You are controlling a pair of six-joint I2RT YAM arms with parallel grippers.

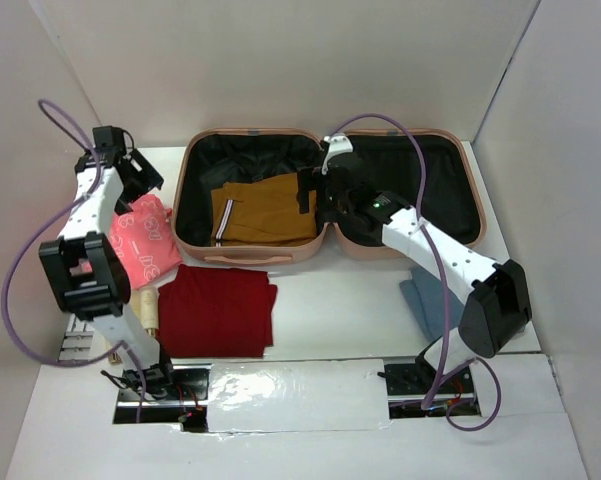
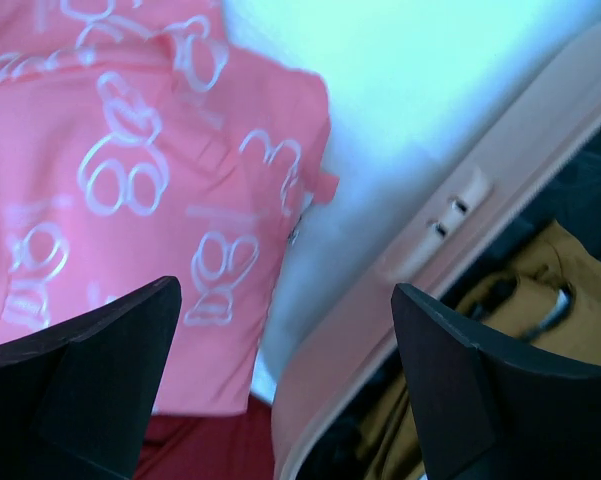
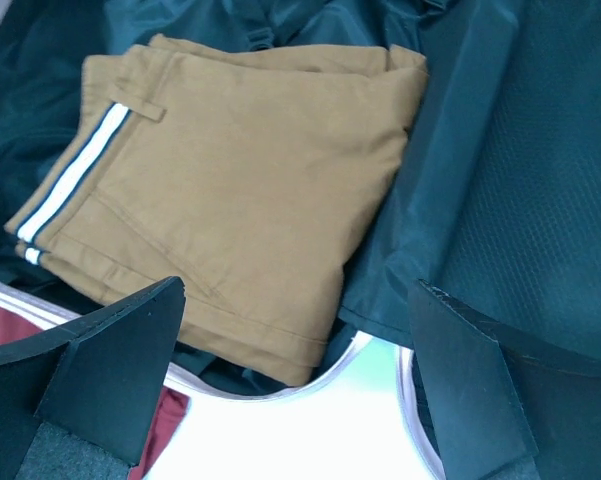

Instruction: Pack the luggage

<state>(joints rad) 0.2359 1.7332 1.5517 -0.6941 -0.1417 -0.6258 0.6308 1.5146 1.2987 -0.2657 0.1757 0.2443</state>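
The luggage [image 1: 250,257], a peach-pink suitcase with black lining, lies open at the back of the table. Folded brown trousers [image 1: 265,210] with a white stripe lie in its left half. My right gripper [image 1: 315,195] is open and empty, above the trousers' right edge near the middle hinge. In the right wrist view the trousers [image 3: 250,170], the lining [image 3: 510,180] and the rim [image 3: 280,385] show between my fingers. My left gripper [image 1: 145,175] is open and empty, above a pink printed shirt [image 1: 140,240] left of the suitcase. The shirt [image 2: 130,180] and the rim [image 2: 460,230] show in the left wrist view.
A folded dark red garment [image 1: 218,310] lies in front of the suitcase. A blue-grey garment [image 1: 425,300] lies at the right, partly under my right arm. A cream rolled item [image 1: 150,305] sits left of the red garment. White walls enclose the table.
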